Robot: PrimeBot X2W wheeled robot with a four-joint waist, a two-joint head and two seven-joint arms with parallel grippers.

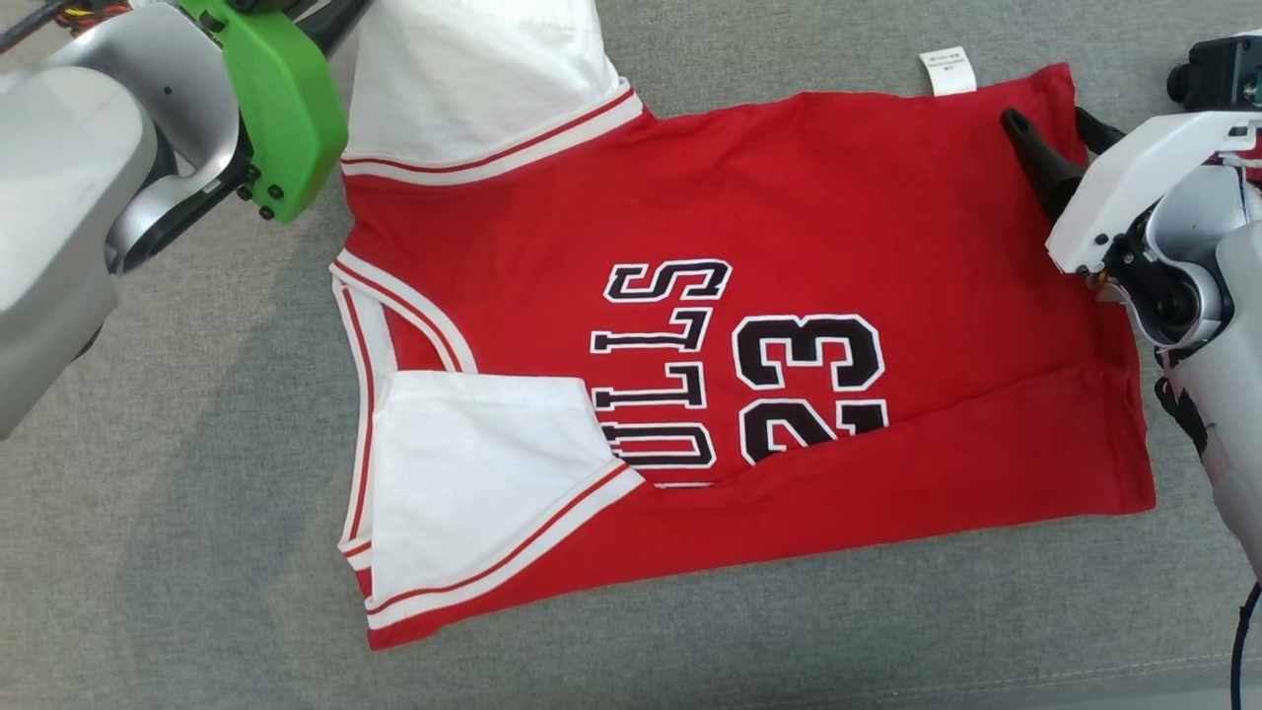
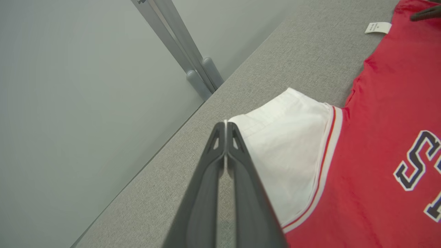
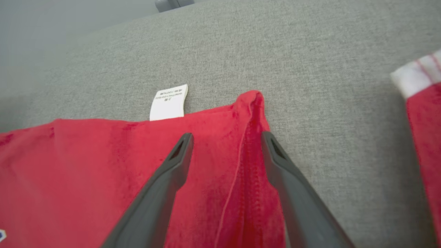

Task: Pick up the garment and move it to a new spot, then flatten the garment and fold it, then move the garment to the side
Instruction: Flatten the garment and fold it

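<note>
Label point(image 1: 947, 71) txt too small to read; far sleeve point(image 1: 473, 79) of shirt point(image 1: 887, 197) cut by pic top; lettering point(image 1: 670, 365) partly under fold.

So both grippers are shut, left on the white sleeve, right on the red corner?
No: the right wrist view shows the right gripper open, fingers apart over the red corner. The left gripper is shut on the white sleeve.

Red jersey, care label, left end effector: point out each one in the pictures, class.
red jersey point(image 1: 887, 217), head view, plain red cloth above the number.
care label point(image 1: 946, 71), head view, the tag's middle.
left end effector point(image 2: 225, 128), left wrist view, between its closed fingertips.
</note>
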